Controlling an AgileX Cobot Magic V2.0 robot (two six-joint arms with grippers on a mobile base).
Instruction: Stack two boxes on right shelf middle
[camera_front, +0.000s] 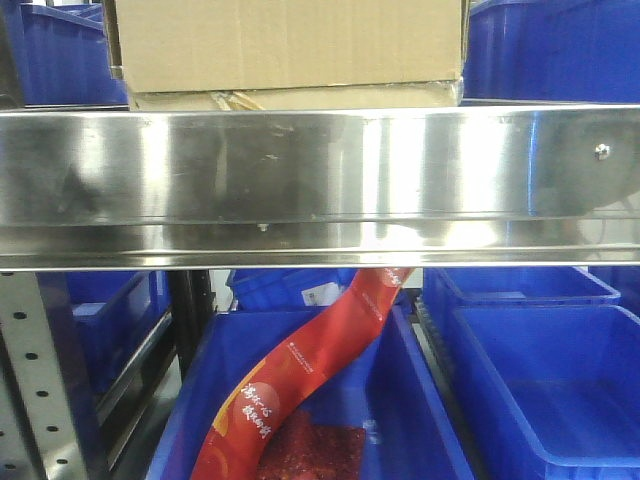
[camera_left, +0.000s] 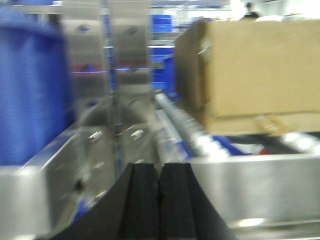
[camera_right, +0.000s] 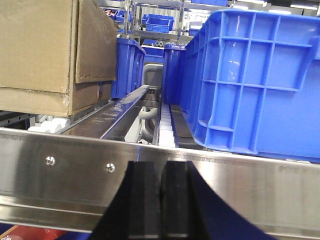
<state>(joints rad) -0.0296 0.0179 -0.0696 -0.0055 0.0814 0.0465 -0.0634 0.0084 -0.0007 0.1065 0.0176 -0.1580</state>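
A tan cardboard box (camera_front: 290, 45) stands on the steel shelf, just behind its shiny front rail (camera_front: 320, 185). It rests on a lower cardboard box (camera_front: 300, 97), of which only a thin band with a yellowish tape scrap shows. In the left wrist view the stack (camera_left: 255, 70) is up and to the right, blurred, with the tape scrap (camera_left: 270, 124) at its foot. In the right wrist view it (camera_right: 40, 50) is at the upper left. My left gripper (camera_left: 159, 172) is shut and empty in front of the rail (camera_left: 260, 185). My right gripper (camera_right: 161, 172) is shut and empty, facing the rail (camera_right: 60, 165).
Blue plastic bins flank the stack on the shelf (camera_front: 60, 50) (camera_front: 560, 50); one (camera_right: 250, 80) is close on the right in the right wrist view. Below the rail are more blue bins (camera_front: 540, 380), one holding a red packet (camera_front: 300, 390). A perforated upright (camera_front: 30, 380) stands at lower left.
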